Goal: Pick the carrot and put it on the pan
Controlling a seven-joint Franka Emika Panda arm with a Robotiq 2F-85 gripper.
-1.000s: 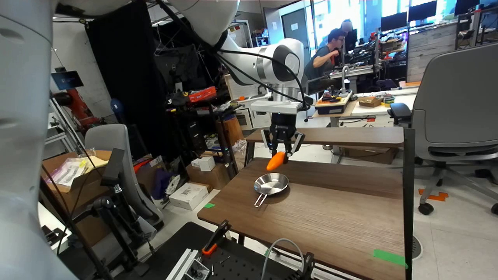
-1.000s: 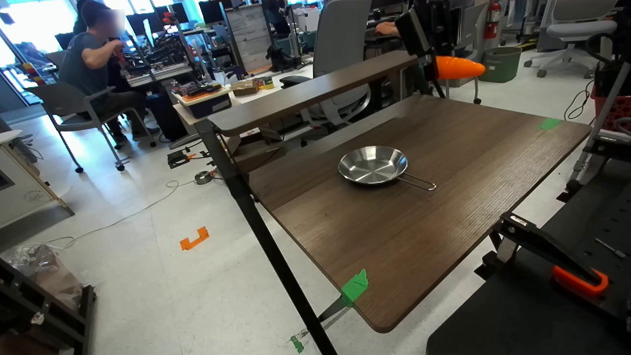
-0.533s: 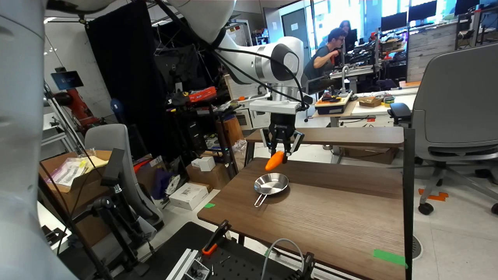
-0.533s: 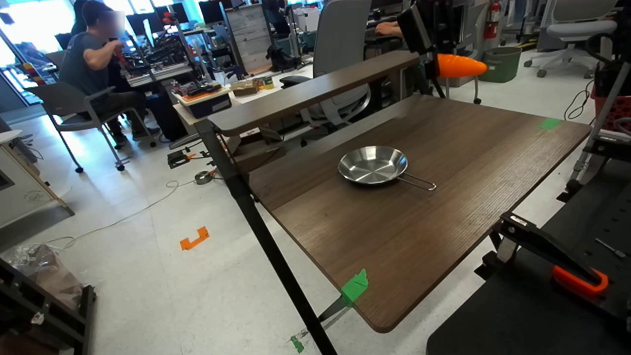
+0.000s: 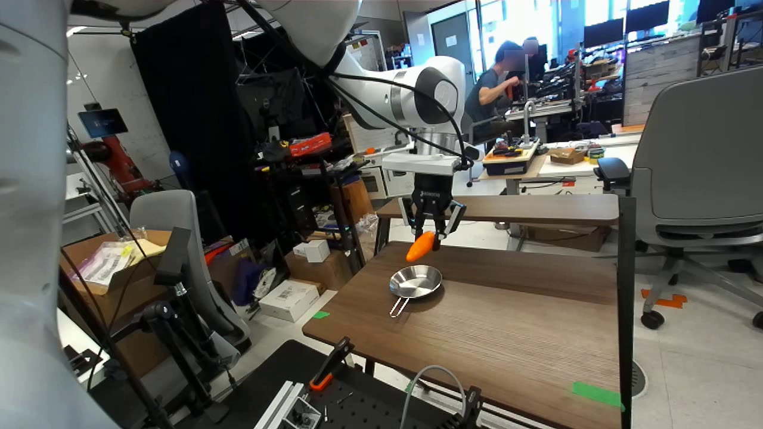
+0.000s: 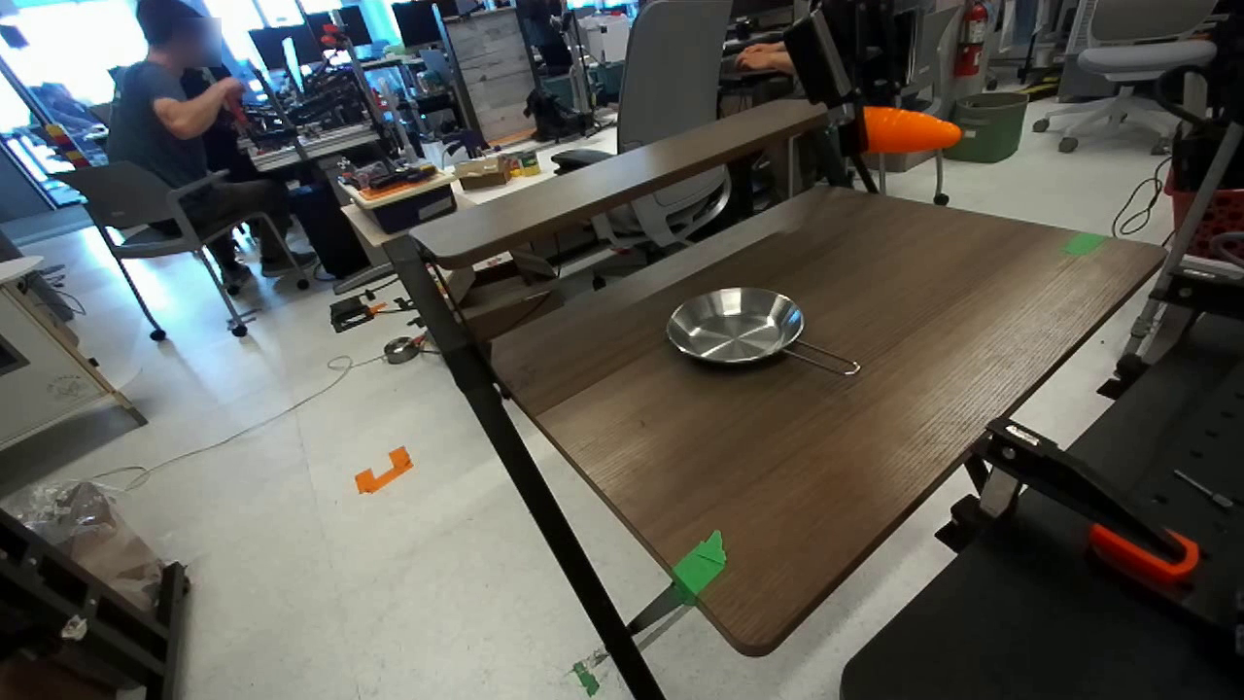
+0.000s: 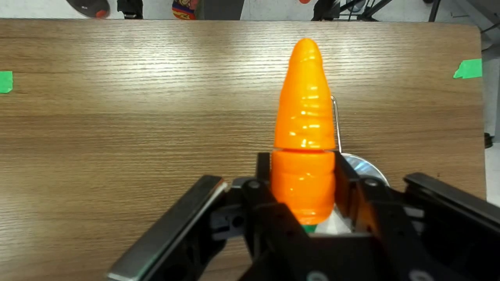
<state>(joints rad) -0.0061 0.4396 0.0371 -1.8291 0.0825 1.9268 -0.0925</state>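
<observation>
Brown table [image 6: 826, 457] with a raised shelf [image 6: 622, 182] along one side, visible in both exterior views. Green tape [image 6: 702, 566] is stuck near two corners of the table. An orange-handled clamp [image 6: 1054, 465] sits at the table's edge, partly over a black bench [image 6: 991, 622]. Orange tape [image 6: 384, 474] lies on the floor [image 6: 262, 544]. Background: a grey chair [image 5: 709, 143], a black curtain [image 5: 188, 101], a seated man [image 6: 146, 126], a tool tray [image 6: 418, 211], and a green bin [image 6: 986, 126] with a red extinguisher [image 6: 970, 44] near it.
</observation>
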